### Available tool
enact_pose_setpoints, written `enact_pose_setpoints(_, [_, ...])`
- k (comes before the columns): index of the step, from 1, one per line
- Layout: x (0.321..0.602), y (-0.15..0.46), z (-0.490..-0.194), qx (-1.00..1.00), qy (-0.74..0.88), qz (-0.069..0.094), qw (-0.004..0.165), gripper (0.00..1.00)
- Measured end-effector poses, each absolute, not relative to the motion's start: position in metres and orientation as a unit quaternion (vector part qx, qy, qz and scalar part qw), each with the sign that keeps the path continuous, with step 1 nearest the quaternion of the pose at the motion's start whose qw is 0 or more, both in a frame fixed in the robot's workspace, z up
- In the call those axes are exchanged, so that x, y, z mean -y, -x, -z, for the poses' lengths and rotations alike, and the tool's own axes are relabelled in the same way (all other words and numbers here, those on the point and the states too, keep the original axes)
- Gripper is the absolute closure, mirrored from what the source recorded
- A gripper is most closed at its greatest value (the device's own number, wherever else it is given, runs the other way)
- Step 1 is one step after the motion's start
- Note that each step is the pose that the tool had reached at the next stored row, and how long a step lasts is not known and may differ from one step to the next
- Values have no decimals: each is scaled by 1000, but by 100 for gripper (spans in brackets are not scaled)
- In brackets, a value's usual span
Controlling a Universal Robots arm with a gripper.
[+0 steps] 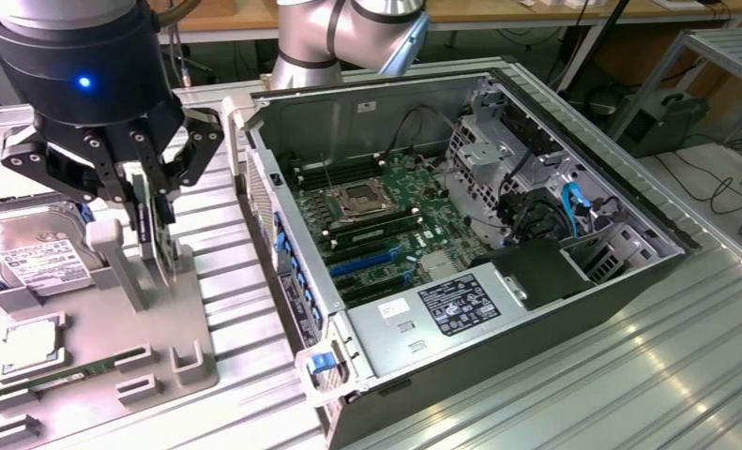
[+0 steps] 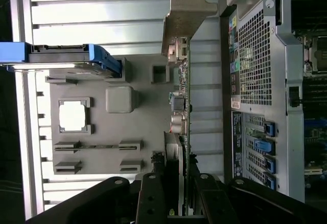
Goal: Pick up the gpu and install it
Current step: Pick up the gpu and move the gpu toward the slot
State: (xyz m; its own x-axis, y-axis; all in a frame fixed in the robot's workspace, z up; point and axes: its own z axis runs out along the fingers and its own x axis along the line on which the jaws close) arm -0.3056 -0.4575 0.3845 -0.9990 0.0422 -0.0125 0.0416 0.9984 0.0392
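The gpu (image 1: 158, 234) stands on edge, a thin dark card, between the fingers of my gripper (image 1: 152, 202), which is shut on it above the grey fixture plate (image 1: 158, 328). I cannot tell whether the card's lower edge still touches the fixture. In the wrist view the gpu (image 2: 181, 106) runs edge-on out from my gripper (image 2: 179, 196), with its silver bracket (image 2: 186, 9) at the far end. The open computer case (image 1: 333, 122) lies to the exterior view's right, with blue expansion slots (image 1: 364, 262) on its motherboard (image 1: 384, 216).
On the fixture lie a hard drive (image 1: 33, 253), a processor (image 1: 26, 342) and a green memory stick (image 1: 77, 370). A tall grey post (image 1: 127, 267) stands beside the card. The case's rear panel (image 2: 255, 55) with blue slot clips (image 2: 263, 145) is close by.
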Motion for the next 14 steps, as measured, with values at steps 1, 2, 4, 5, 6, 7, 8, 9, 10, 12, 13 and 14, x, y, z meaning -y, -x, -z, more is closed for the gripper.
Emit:
enact_pose_setpoints(1, [457, 305, -386, -1000, -21, -19, 7, 73])
enact_pose_setpoints(2, [457, 305, -388, -1000, -21, -19, 7, 73])
enact_pose_setpoints(4, [458, 305, -391, -1000, -21, -20, 7, 73])
enact_pose_setpoints(5, [457, 305, -391, -1000, -21, -19, 7, 73])
enact_pose_setpoints(6, [457, 305, -392, -1000, -21, -19, 7, 73])
enact_pose_setpoints(7, [457, 305, -393, -1000, -21, -19, 7, 73])
enact_pose_setpoints(8, [457, 305, -394, -1000, -21, -19, 7, 73])
enact_pose_setpoints(9, [457, 305, -396, -1000, -21, -19, 7, 73])
enact_pose_setpoints(10, [457, 305, -397, -1000, -21, -19, 7, 73])
enact_pose_setpoints(12, [457, 305, -399, -1000, -21, -19, 7, 73])
enact_pose_setpoints(13, [457, 305, -401, -1000, -21, -19, 7, 73])
enact_pose_setpoints(14, [457, 305, -402, -1000, -21, -19, 7, 73])
